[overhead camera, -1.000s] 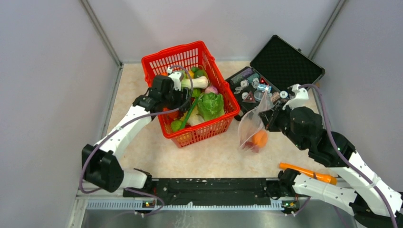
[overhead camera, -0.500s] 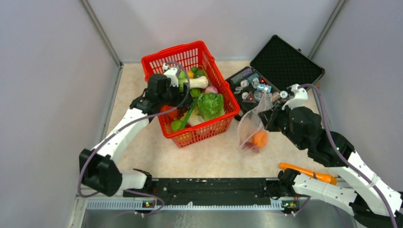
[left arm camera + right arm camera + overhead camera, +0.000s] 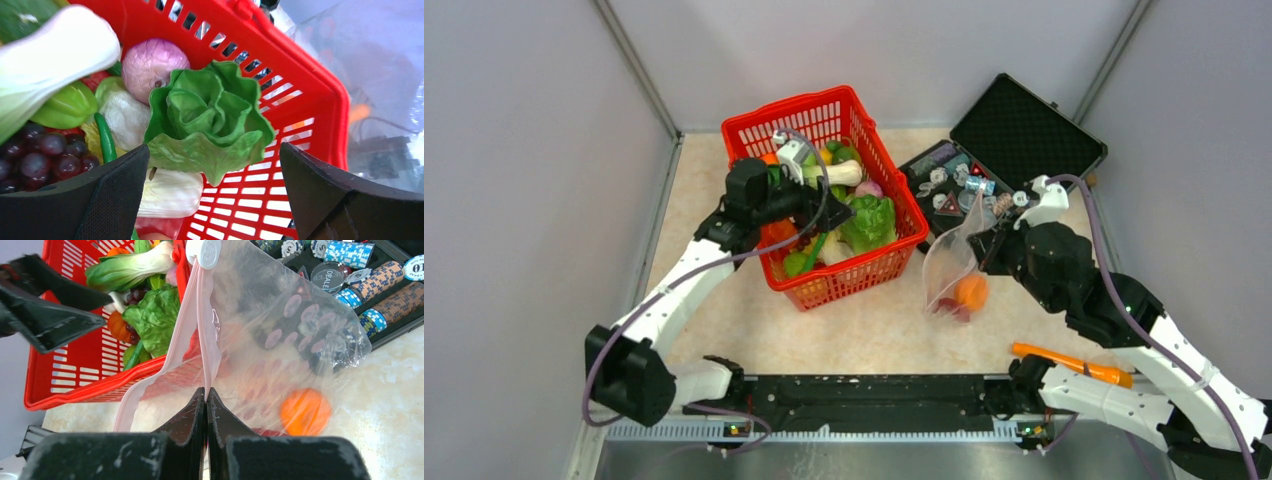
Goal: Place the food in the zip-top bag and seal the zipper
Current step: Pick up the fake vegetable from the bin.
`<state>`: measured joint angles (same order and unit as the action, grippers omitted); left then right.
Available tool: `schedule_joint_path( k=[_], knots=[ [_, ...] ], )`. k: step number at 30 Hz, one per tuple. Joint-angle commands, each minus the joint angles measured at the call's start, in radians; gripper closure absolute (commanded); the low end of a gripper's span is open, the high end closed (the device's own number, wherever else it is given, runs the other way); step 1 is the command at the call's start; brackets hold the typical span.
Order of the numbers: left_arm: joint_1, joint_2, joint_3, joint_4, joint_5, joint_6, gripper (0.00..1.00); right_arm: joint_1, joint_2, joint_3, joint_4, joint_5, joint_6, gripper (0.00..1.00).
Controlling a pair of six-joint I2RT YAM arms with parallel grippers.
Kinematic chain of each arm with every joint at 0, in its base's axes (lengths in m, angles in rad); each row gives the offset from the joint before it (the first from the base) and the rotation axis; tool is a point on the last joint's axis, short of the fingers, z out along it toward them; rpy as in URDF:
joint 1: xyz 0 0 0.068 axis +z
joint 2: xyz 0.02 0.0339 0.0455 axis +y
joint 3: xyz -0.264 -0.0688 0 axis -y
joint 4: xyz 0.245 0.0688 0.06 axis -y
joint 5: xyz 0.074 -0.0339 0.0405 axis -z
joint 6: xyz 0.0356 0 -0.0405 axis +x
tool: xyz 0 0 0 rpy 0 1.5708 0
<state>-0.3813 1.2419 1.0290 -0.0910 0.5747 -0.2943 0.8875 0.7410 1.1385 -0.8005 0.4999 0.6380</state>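
Left jaws: spread wide over the red basket's contents, one on each side of the lettuce in the wrist view.
Red basket: stood on the bench, heaped with toy food.
Lettuce: green and leafy, on top of the pile by the basket's right wall.
Zip-top bag: clear, just right of the basket, its bottom on the bench.
Zipper: pink strip, parted below a white slider.
Orange round: low inside the bag, right of the basket.
Right jaws: pinched shut on the bag's mouth edge.
Black case: lid open, right of the basket and behind the bag.
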Motion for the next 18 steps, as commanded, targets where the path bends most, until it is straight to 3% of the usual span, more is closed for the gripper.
schedule_joint_path(
  k=[1, 5, 13, 18],
  knots=[
    [-0.010, 0.081, 0.018, 0.045, 0.061, -0.022, 0.01, 0.002, -0.006, 0.006, 0.020, -0.003, 0.002, 1.00],
    [-0.042, 0.132, 0.040, 0.069, 0.116, 0.008, 0.01, 0.001, -0.005, 0.002, 0.029, -0.012, 0.001, 1.00],
    [-0.087, 0.244, 0.062, 0.065, 0.081, 0.061, 0.02, 0.001, 0.000, 0.003, 0.044, -0.037, -0.009, 1.00],
    [-0.098, 0.259, 0.047, 0.063, 0.028, 0.050, 0.23, 0.002, -0.003, -0.003, 0.036, -0.036, -0.001, 1.00]
  ],
)
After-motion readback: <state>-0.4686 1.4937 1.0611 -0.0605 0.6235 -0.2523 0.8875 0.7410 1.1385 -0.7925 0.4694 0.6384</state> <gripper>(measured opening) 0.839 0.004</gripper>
